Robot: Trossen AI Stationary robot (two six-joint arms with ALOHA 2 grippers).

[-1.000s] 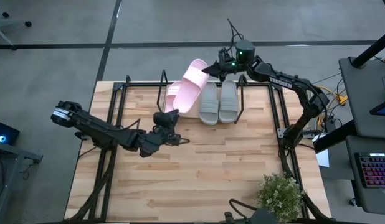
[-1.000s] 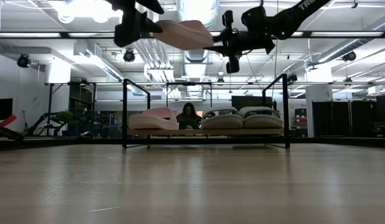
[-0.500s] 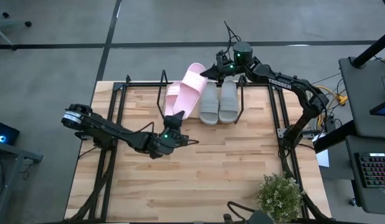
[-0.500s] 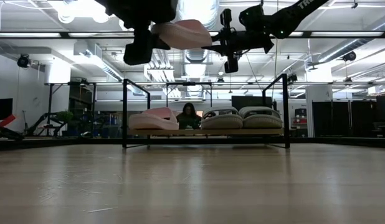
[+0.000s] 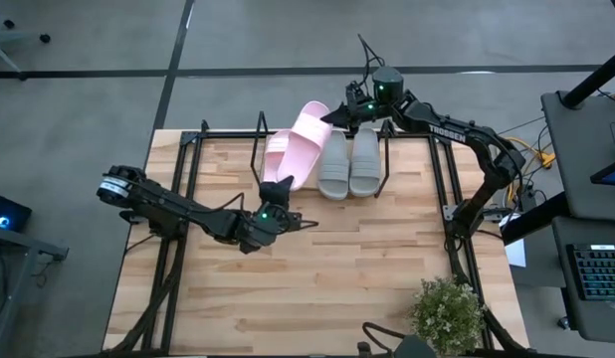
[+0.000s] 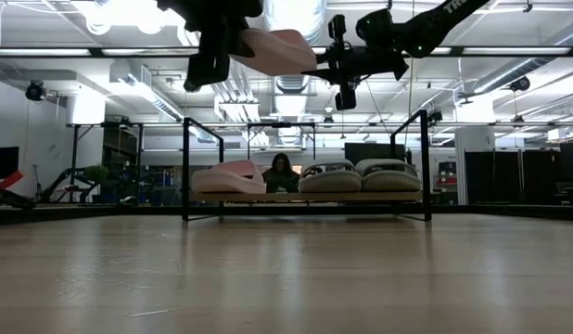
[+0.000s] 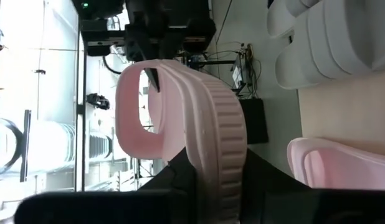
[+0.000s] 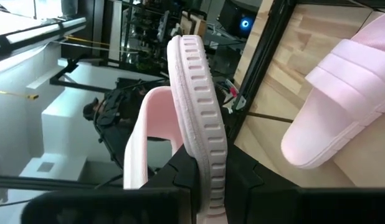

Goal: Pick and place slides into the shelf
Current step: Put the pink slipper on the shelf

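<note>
Both grippers grip one pink slide (image 5: 306, 139), held in the air above the shelf (image 5: 407, 149). The left gripper (image 5: 276, 189) clamps one end, the right gripper (image 5: 339, 114) a side edge by the strap. On the shelf sit the other pink slide (image 6: 228, 176) and the grey pair (image 5: 348, 164). This looks like the last placement: the slide probably needs lowering into the gap between them.

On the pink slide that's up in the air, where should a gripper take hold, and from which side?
Take the raised pink slide by the thin ribbed rim of its sole at either end, coming in along its length. The rim is thin enough to pinch, while the wide strap arches over the middle. The left gripper pinches an end this way; the right gripper pinches a side edge by the strap, from the right.
</note>
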